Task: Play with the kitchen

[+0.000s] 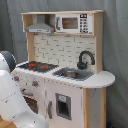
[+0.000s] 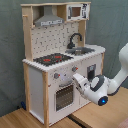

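Grey curtain (image 2: pixel 112 22) backs the kitchen (image 2: pixel 50 30), claw (image 2: pixel 77 80) at its oven front, spread unclear

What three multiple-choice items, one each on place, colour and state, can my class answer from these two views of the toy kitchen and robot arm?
1. Where is the gripper?
A. over the sink
B. by the oven front below the hob
C. at the hood

2. What colour is the faucet?
A. black
B. yellow
C. white

3. How is the oven door?
A. removed
B. wide open
C. closed

Answers: 1 B, the second exterior view shows it beside the knobs; 2 A, dark in both exterior views; 3 C, it sits flush with the kitchen front.
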